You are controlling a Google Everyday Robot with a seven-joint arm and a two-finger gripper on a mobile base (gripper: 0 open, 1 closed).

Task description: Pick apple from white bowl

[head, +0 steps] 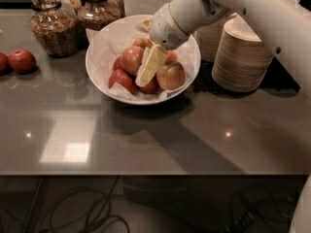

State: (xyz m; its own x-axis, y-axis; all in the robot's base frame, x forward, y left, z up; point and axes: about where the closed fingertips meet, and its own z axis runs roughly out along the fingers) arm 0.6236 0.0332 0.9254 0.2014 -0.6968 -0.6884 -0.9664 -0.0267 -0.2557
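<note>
White bowl (146, 99): mid-worktop (146, 140). In it: apple (132, 59), further apples (171, 75) beside it. Gripper (149, 67) over bowl centre, just right of the apple. Jars (52, 28) behind-left of bowl; loose apples (22, 60) far left; paper bowl stacks (243, 57) right.

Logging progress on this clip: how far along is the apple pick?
Done: the approach; the gripper sits low in the white bowl, beside the apple. In hand: securing a grasp, not yet evident. Left: lifting the apple, which rests among other apples.
</note>
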